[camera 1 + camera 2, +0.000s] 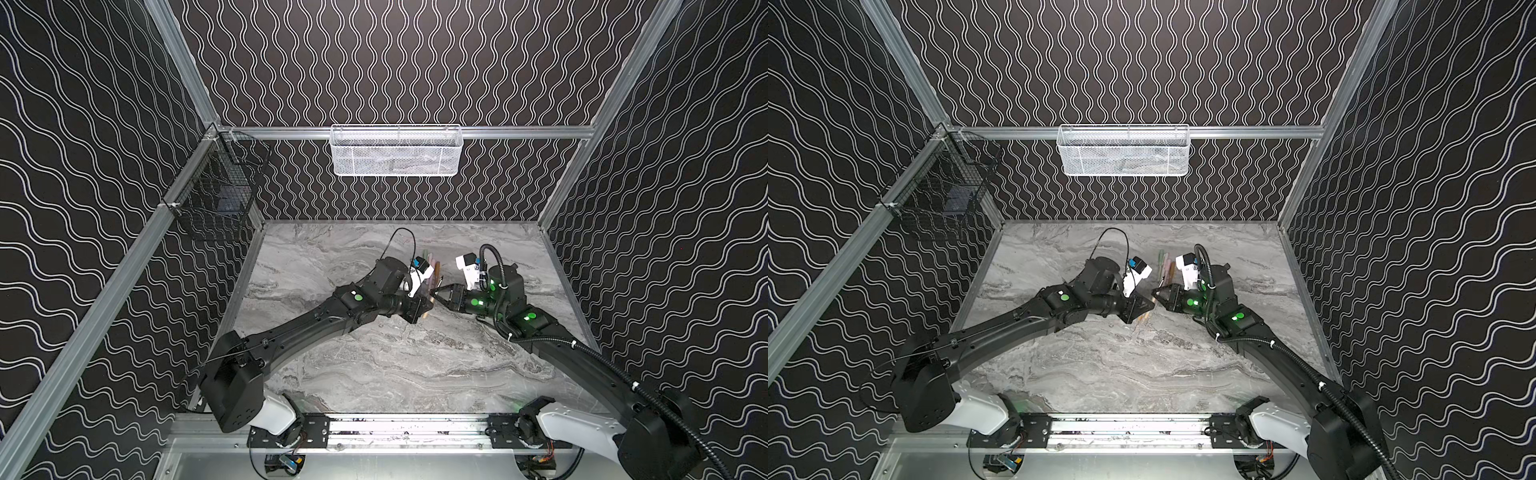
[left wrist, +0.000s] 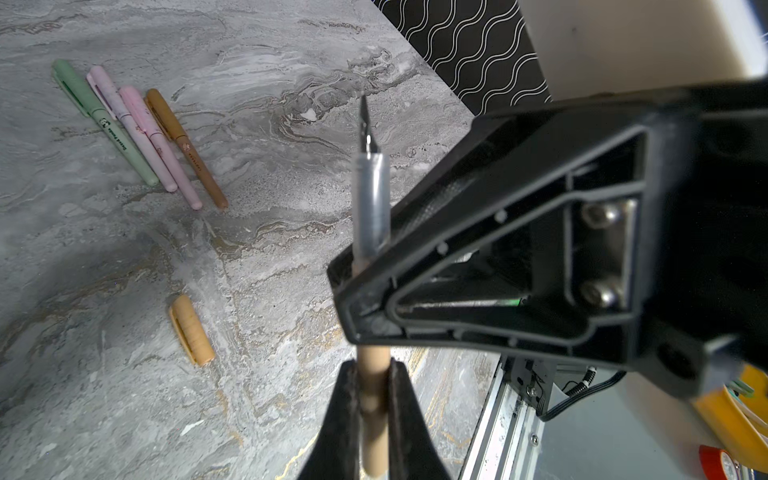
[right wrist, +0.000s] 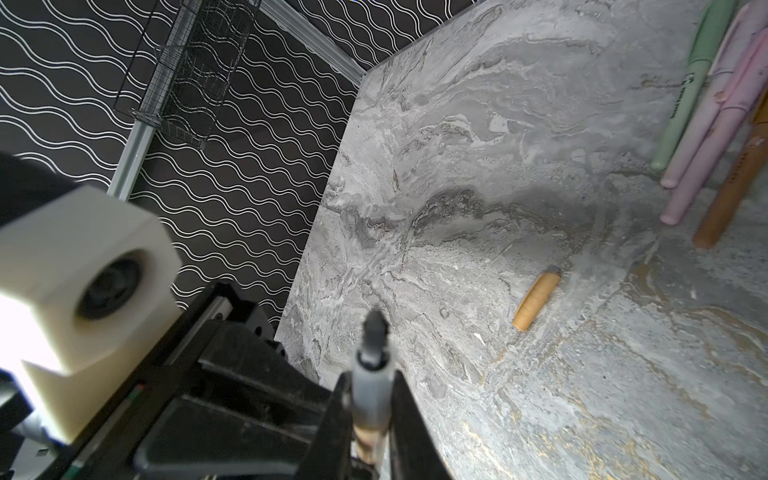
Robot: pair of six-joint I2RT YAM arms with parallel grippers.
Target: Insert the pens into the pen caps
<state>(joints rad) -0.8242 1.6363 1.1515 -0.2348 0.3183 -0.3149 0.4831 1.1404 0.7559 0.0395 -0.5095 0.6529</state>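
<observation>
Two grippers nose to nose in both top views: left gripper (image 1: 428, 305) and right gripper (image 1: 436, 293) meeting above the middle of the table (image 1: 374, 374), touching or very nearly. Too small there to name the thing clamped between them. Just beyond, toward the back wall, four capped pens (image 1: 1165, 266) lying side by side.

From the left wrist: left gripper pinching the brown barrel of a tan pen (image 2: 372, 199), dark nib bare and pointing away. Further along the same pen, right gripper pressed together on the grey grip section, just ahead of the left's hold. On the table, well apart from both tools, one loose tan cap (image 2: 192, 330) lying flat. Beyond it, the four capped pens in a row, touching one another.

From the right wrist: jaws closed onto the grey section, nib poking out ahead; loose tan cap flat on the table off to one side.

Judged a handover or regrip ahead of capping the last pen. To do it well:
- Let go with one hand only, never both at once.
- End up holding the barrel far enough back to leave the whole grey section free for the cap.
- Take the cap near its closed end.
- Line its mouth up with the nib along one axis.
- Push straight home, no sideways twist, to avoid catching the nib on the rim.
</observation>
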